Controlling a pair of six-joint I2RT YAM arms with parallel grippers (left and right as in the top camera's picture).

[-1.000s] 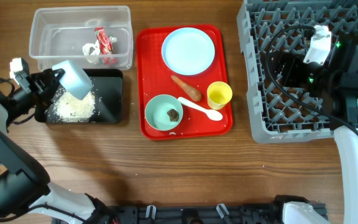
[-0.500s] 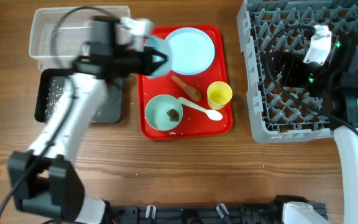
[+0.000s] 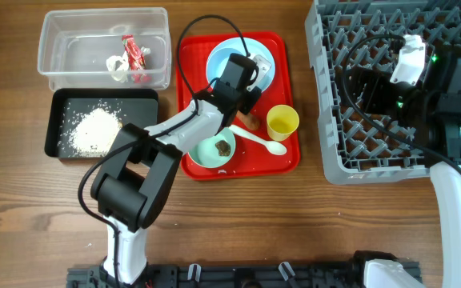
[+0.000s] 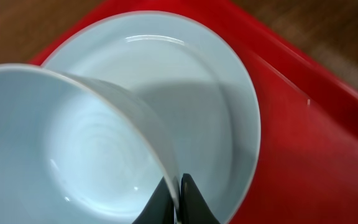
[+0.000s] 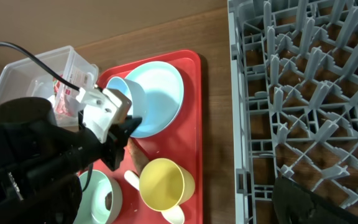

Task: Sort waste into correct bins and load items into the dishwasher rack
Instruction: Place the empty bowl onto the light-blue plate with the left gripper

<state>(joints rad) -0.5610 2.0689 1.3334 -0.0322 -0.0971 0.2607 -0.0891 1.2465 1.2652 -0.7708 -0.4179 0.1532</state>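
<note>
My left gripper is shut on the rim of the pale blue bowl, which it holds tilted just above the light blue plate on the red tray. The bowl looks empty. White rice lies in the black tray. A red-and-white wrapper and tissue are in the clear tub. The mint-green bowl holds a dark lump. Beside it are the sausage piece, yellow cup and white spoon. My right gripper hangs open over the dishwasher rack, holding nothing.
The rack fills the right side of the table, its upright pegs close under my right arm. My left arm stretches from the table's front edge across the red tray and covers part of the mint-green bowl. Bare wood lies between tray and rack.
My left arm has swung from the black tray on the left over to the red tray, carrying the pale blue bowl. The rice stays in the black tray. The right arm has not moved.
</note>
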